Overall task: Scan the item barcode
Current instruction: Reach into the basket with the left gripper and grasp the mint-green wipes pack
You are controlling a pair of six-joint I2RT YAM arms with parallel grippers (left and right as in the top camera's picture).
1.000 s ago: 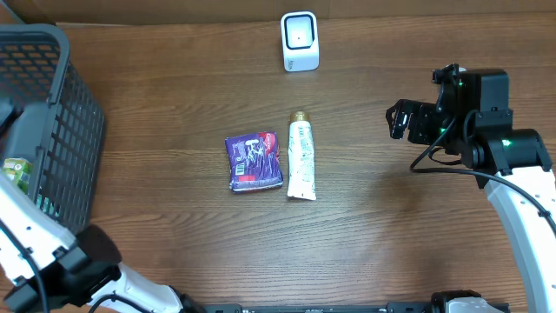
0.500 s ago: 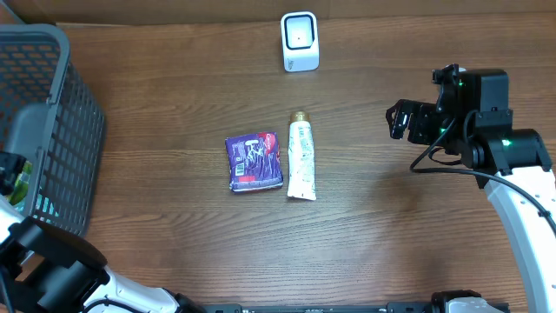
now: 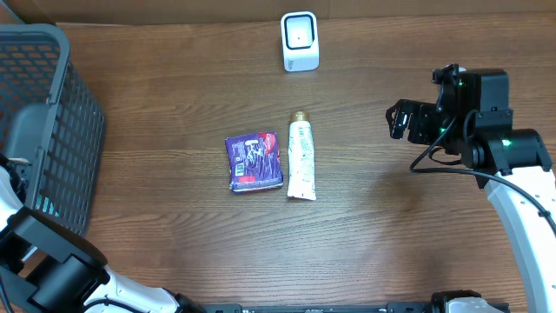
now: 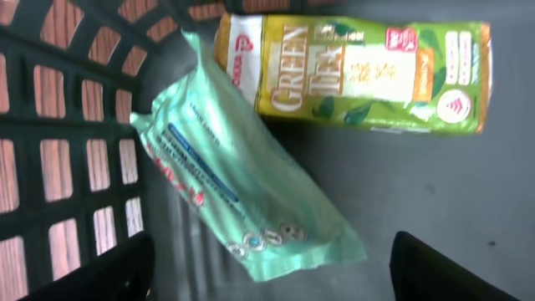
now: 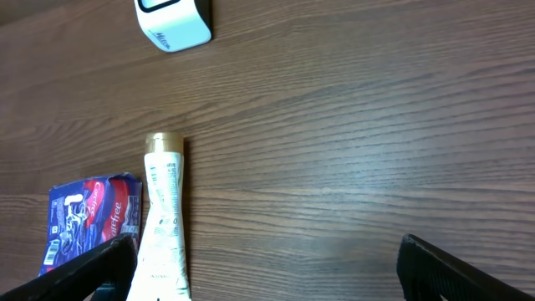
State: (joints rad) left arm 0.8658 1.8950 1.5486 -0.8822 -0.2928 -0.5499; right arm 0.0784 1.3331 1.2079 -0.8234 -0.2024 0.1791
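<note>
Your left gripper shows only fingertip corners; jaws wide, mint pouch just ahead between them in the basket. Right gripper wide too.

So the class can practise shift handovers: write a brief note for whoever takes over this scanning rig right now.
Left gripper: open, empty, above a mint-green pouch and green tea carton in the basket.
Right gripper: open, empty, over the table.
Purple packet and white tube lie side by side before the barcode scanner.
Done: nothing held; scans cannot be told.
Left: grasp an item, show its barcode to the scanner.
</note>
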